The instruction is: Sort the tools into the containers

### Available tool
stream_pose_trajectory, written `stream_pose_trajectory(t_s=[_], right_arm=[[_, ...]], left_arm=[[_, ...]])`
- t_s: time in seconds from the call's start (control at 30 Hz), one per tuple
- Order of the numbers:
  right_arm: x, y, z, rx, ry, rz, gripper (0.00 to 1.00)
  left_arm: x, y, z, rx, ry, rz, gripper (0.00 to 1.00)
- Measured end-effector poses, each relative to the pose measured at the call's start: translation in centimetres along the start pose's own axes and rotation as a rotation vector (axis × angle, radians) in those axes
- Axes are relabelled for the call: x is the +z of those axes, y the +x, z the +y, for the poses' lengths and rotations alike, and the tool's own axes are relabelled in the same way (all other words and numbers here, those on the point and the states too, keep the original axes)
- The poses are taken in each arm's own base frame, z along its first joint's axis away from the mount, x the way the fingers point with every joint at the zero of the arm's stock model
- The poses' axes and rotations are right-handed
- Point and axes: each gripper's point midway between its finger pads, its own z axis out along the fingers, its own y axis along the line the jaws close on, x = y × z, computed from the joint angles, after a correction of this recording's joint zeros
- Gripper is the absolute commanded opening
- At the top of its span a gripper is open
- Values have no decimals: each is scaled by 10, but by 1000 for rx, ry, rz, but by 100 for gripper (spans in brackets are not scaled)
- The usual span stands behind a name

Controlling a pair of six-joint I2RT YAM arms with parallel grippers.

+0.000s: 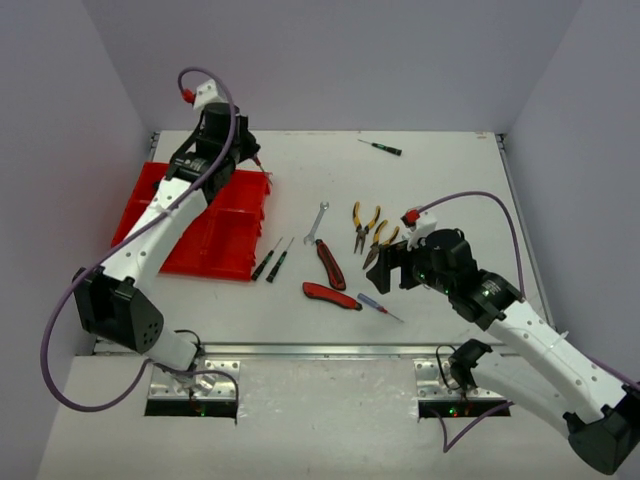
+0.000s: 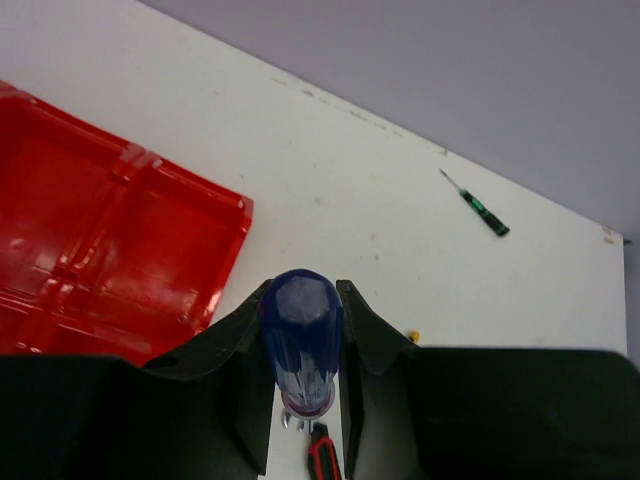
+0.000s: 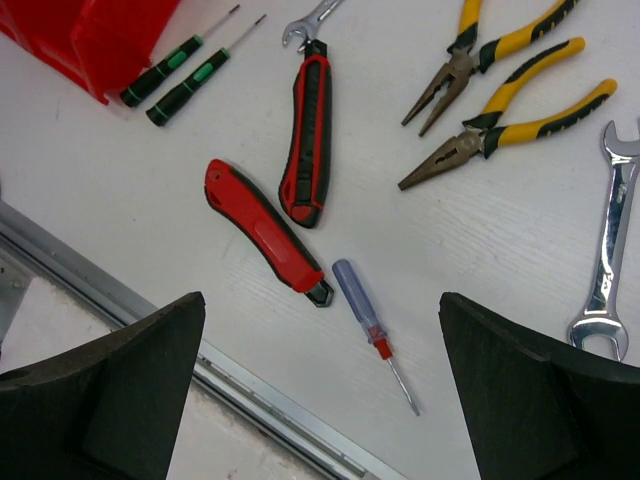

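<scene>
Your left pincer (image 2: pixel 303 300) grips a blue screwdriver (image 2: pixel 300 350) beside the red tray's (image 2: pixel 150 240) far right corner.
Right pincer (image 3: pixel 320 320) gapes above two knives (image 3: pixel 265 232), two pliers (image 3: pixel 500 125), two wrenches (image 3: pixel 605 260).

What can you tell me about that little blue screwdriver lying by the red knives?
The blue screwdriver has a clear blue plastic-looking handle, a red collar and a thin metal shaft. It lies flat on the white table, beside the nose of a red utility knife, seemingly just apart. Nothing grips it.
</scene>
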Motion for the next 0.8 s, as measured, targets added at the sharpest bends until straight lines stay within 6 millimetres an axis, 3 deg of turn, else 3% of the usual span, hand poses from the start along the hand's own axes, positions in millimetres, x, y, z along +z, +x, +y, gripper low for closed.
stream_pose_trajectory(t_s=[0.03, 0.13, 0.27, 0.43, 0.53, 0.8], right_arm=[[1, 3, -2, 1, 8, 10, 99], [3, 10, -6, 1, 27, 35, 99], [3, 12, -7, 1, 32, 40, 99], [3, 12, -7, 1, 32, 41, 99], [3, 13, -7, 1, 32, 44, 99], [4, 18, -7, 2, 23, 56, 99]], left_arm=[[3, -7, 8, 10, -29, -13, 0], [21, -52, 49, 0, -148, -101, 0], [39, -82, 102, 15, -290, -156, 0], [76, -104, 111, 75, -351, -183, 0], [98, -95, 118, 107, -378, -159, 0], [136, -32, 162, 147, -496, -25, 0]])
